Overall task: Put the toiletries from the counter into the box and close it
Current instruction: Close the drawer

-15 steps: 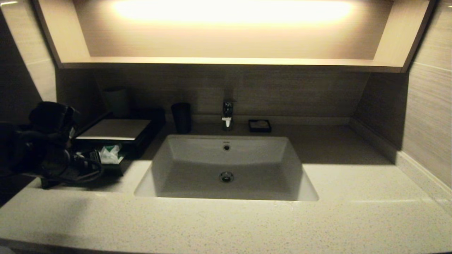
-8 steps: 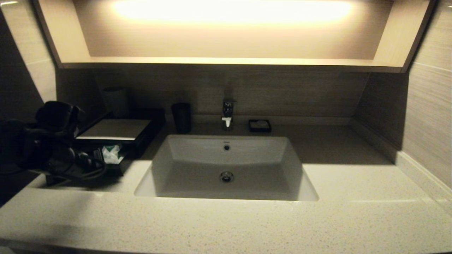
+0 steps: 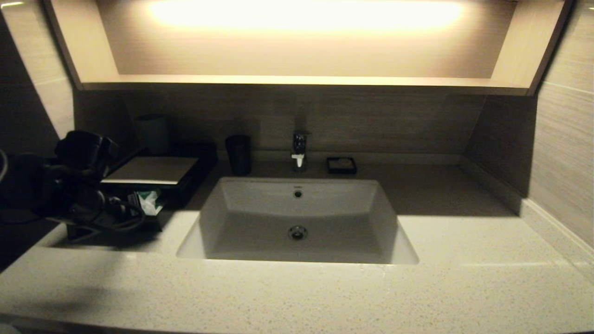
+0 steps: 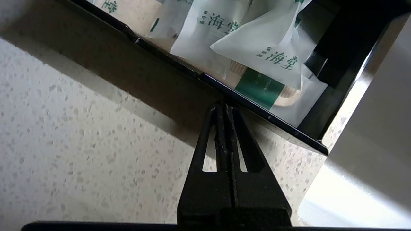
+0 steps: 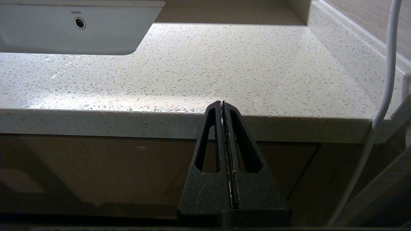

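Note:
The black box (image 3: 151, 170) with a pale top panel stands at the counter's (image 3: 297, 297) back left, its front tray (image 4: 257, 113) pulled out. Several white toiletries packets (image 4: 257, 54) with green print lie in the tray; they show in the head view as toiletries (image 3: 149, 202). My left gripper (image 4: 223, 106) is shut and empty, its tips against the tray's black front wall; in the head view the left gripper (image 3: 132, 206) sits just left of the packets. My right gripper (image 5: 222, 103) is shut and empty, low in front of the counter edge (image 5: 192, 123).
The white sink (image 3: 297, 218) is set in the counter's middle, with a faucet (image 3: 299, 150) behind it. A dark cup (image 3: 238, 154) stands right of the box, a pale cup (image 3: 152, 132) behind it. A small black soap dish (image 3: 341, 165) sits right of the faucet. A white cable (image 5: 382, 96) hangs by the right wrist.
My left arm has moved right towards the box's tray, its gripper staying shut. The packets in the tray have shifted slightly right.

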{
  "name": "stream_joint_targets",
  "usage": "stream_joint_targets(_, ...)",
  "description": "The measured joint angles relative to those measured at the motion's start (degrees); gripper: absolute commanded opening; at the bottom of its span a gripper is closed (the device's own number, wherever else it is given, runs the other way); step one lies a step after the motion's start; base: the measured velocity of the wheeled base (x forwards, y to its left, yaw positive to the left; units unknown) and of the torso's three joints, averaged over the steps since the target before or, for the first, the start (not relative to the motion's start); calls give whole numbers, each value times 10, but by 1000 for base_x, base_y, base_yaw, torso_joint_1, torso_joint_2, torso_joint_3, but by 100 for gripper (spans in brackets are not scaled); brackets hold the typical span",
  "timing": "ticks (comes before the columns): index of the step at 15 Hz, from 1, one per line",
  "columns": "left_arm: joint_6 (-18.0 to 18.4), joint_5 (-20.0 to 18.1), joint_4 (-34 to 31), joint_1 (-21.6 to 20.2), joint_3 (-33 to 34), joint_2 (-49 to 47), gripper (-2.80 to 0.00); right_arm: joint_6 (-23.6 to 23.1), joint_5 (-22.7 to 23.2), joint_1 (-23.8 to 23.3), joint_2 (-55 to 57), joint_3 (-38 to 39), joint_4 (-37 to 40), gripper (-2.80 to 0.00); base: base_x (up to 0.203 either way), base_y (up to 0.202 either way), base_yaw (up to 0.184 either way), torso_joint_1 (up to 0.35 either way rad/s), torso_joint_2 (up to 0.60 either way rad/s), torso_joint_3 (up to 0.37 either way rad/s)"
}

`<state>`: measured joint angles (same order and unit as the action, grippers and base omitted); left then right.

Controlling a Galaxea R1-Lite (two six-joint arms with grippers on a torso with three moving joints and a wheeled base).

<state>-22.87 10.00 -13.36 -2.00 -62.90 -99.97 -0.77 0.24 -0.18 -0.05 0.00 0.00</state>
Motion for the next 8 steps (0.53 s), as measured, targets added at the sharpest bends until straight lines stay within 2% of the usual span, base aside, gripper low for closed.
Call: stream_joint_targets(8,-1,-1,1,0,-37,-27,-280,0,0,0,0,0,0,-280,0,0,0,0,0,0)
